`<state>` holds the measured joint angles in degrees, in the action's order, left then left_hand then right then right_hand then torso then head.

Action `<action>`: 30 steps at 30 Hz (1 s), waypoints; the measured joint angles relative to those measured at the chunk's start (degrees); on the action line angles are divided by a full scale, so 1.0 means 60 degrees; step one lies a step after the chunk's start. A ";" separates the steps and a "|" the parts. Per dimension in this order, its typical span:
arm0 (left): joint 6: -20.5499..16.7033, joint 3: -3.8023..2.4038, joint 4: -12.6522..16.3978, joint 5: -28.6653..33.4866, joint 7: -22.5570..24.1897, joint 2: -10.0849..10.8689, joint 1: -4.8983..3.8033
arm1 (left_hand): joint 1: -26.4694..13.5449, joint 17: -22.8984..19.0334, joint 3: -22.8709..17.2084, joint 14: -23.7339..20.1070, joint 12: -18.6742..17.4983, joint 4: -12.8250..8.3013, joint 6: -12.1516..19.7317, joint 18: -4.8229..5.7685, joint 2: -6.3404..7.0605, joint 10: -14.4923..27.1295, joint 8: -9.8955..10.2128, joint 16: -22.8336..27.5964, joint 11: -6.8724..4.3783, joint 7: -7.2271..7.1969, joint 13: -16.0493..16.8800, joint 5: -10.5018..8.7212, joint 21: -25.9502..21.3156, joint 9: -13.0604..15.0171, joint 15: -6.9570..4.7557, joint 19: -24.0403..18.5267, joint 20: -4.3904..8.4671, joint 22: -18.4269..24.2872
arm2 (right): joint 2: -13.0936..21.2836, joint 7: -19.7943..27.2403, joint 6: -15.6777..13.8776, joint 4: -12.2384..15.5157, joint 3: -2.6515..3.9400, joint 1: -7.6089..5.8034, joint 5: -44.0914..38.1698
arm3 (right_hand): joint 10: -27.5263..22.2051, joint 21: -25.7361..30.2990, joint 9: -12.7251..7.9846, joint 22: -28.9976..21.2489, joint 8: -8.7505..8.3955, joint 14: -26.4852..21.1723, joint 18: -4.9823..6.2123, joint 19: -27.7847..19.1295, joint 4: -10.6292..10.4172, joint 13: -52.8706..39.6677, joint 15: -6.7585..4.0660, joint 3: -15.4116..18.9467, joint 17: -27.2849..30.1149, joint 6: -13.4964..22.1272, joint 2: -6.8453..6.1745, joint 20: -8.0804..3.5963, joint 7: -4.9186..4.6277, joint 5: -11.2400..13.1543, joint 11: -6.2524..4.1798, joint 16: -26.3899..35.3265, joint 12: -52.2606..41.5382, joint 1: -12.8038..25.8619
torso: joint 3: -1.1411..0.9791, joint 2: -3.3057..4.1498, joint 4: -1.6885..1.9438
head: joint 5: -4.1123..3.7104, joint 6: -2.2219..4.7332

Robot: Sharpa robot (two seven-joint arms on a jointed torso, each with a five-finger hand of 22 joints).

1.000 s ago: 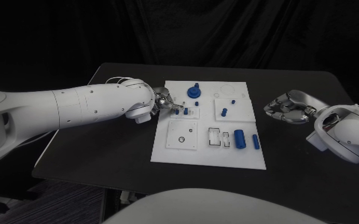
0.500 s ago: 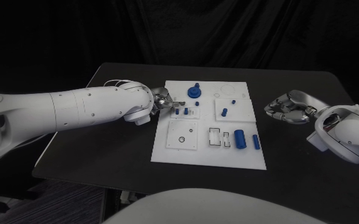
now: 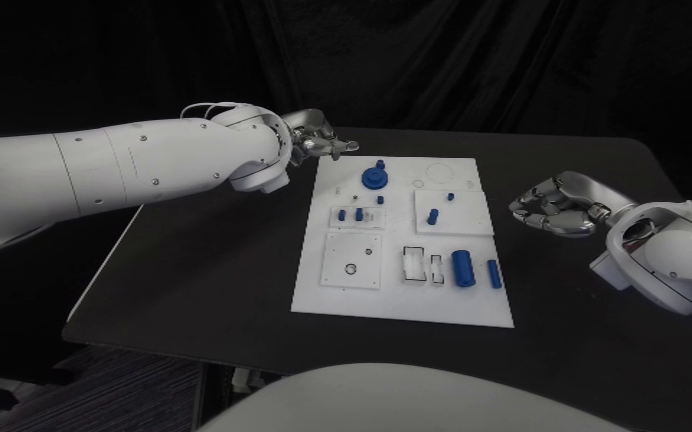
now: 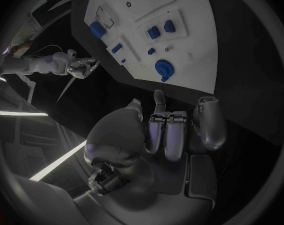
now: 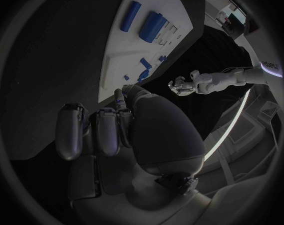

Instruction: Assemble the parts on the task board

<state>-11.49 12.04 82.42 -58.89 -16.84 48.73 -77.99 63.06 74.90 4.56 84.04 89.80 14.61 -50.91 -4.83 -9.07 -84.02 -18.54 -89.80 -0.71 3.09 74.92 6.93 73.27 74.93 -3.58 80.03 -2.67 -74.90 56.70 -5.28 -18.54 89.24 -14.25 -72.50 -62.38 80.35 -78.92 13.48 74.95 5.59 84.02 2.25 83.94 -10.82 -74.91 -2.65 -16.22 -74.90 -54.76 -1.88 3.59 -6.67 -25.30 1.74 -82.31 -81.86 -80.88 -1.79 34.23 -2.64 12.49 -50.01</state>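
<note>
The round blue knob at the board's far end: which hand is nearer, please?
Left. The left hand sits just beyond the round blue knob; the right hand rests off the board's opposite side.

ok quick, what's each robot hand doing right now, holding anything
Left robot hand: fingers curled in, nothing seen in them, off the board's far left corner.
Right robot hand: fingers curled, holding nothing, right of the board.

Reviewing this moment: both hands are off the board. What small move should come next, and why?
Probably the left robot hand should uncurl its fingers and ease towards the round blue knob. That part lies on the white task board, on the side nearest this hand, while the right robot hand rests off the board's right side.
</note>
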 measured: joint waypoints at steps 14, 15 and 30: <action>0.1469 0.0006 -0.1079 -0.1091 0.1679 -0.1220 -0.0103 | 0.3215 -0.0014 -0.2111 -0.0654 -0.9332 -0.1805 0.0702 0.0002 0.1050 0.6392 0.1729 0.1331 0.0763 0.0633 -0.3511 -0.0564 -0.0876 -0.1904 0.0684 -0.1083 -0.0548 -0.0007 | -0.0016 0.0301 -0.0333 -0.0003 0.0001 0.0000 0.0000 | 0.0000 0.0000 0.0000 -0.0002 0.0000 0.0000 0.0000 0.0000 0.0026 0.0000 0.0000 -0.0026 0.0000 0.0000 0.0000 0.0000 0.0000 -0.0109 0.0000 0.0000 0.0000 -0.0001 | -0.0029 0.0007 -0.0024 | -0.0101 0.0000; 0.1475 0.0007 -0.1156 -0.1266 0.1865 -0.1277 -0.0052 | 0.3173 -0.0135 -0.2092 -0.0985 -0.9709 -0.1770 0.0809 0.0000 0.1149 0.6913 0.1792 0.1588 0.0873 0.0713 -0.3685 -0.0564 -0.1075 -0.1939 0.0759 -0.1261 -0.0615 -0.0008 | -0.0010 0.0306 -0.0336 0.0002 0.0001 0.0000 0.0000 | 0.0000 0.0000 0.0001 -0.0002 0.0000 0.0000 0.0000 0.0000 0.0026 0.0000 0.0000 -0.0026 0.0000 0.0000 0.0000 0.0000 0.0000 -0.0109 0.0000 0.0000 0.0000 -0.0001 | -0.0028 0.0012 -0.0027 | -0.0110 0.0000; 0.0436 0.0014 -0.1897 -0.4921 0.4283 -0.2008 0.0633 | 0.3864 -0.0933 -0.2612 -0.1347 -1.1060 -0.2160 0.2156 -0.0001 0.1659 0.8818 0.2457 0.1654 0.0905 -0.0364 -0.6523 -0.0110 -0.1291 -0.4671 0.0698 -0.1314 -0.0647 -0.0005 | 0.0063 0.0313 -0.0333 0.0055 0.0000 0.0000 0.0000 | 0.0000 0.0000 0.0001 -0.0003 0.0000 0.0000 0.0000 0.0000 0.0026 0.0000 0.0000 -0.0026 0.0000 -0.0035 0.0000 0.0000 0.0035 -0.0171 0.0000 0.0000 0.0000 -0.0001 | 0.0063 0.0098 -0.0040 | -0.0185 0.0000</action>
<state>-8.87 12.12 71.04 -88.42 8.86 36.69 -74.19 86.25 69.31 -11.11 75.96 23.44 1.65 -37.98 -4.83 0.88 -31.11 -3.80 -79.88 4.72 0.90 35.78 6.27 65.53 46.91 0.61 72.15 -6.55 -74.94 57.08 -3.40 -20.53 89.57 -14.25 -72.50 -62.38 80.35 -78.92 13.49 74.93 5.59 84.02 2.25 83.94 -10.67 -74.91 -2.65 -16.38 -74.90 -54.97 -1.88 3.59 -6.47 -26.32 1.74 -82.31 -81.86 -80.89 -1.41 34.82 -2.88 11.38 -50.01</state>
